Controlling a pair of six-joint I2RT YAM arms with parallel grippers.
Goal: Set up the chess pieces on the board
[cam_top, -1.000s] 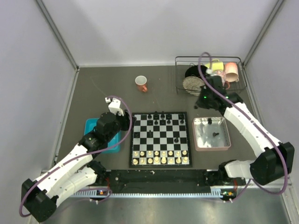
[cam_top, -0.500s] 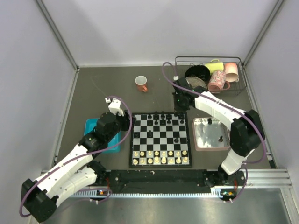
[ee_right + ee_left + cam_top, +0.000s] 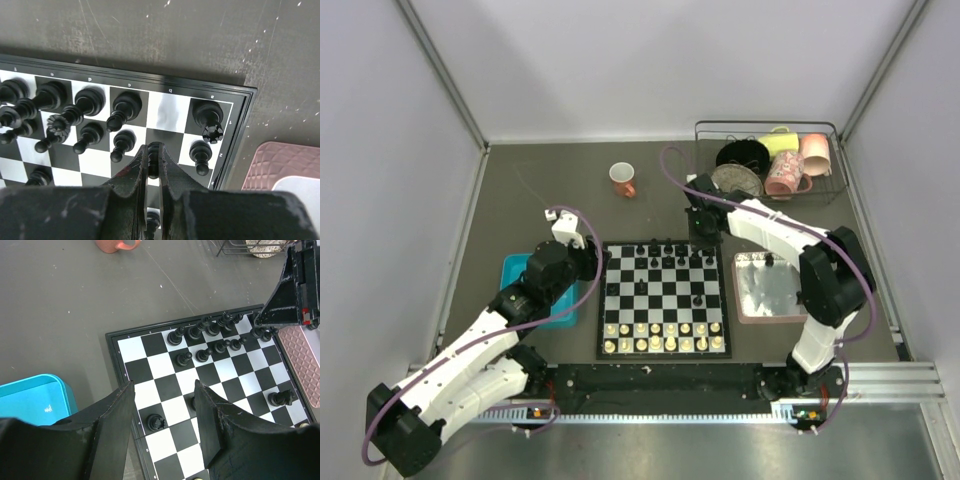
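The board (image 3: 601, 300) lies at the table's middle. Black chess pieces (image 3: 665, 250) stand in its two far rows, and three black pieces stand apart mid-board. My right gripper (image 3: 705, 235) hangs over the board's far right corner. In the right wrist view it (image 3: 154, 148) is shut on a black pawn (image 3: 154, 156), next to a black rook (image 3: 209, 117) in the corner. My left gripper (image 3: 595, 262) is open over the board's left edge. In the left wrist view it (image 3: 162, 390) is empty, with a black rook (image 3: 155, 421) on the board below.
Cream-white pieces (image 3: 665, 336) fill the board's two near rows. A pink tray (image 3: 800, 300) right of the board holds a black piece (image 3: 769, 260). A teal tray (image 3: 515, 272) lies left of it. An orange cup (image 3: 622, 178) and a wire rack (image 3: 770, 128) of dishes stand behind.
My right arm has swung left from beside the wire rack to the board's far right corner. My left arm has not moved.
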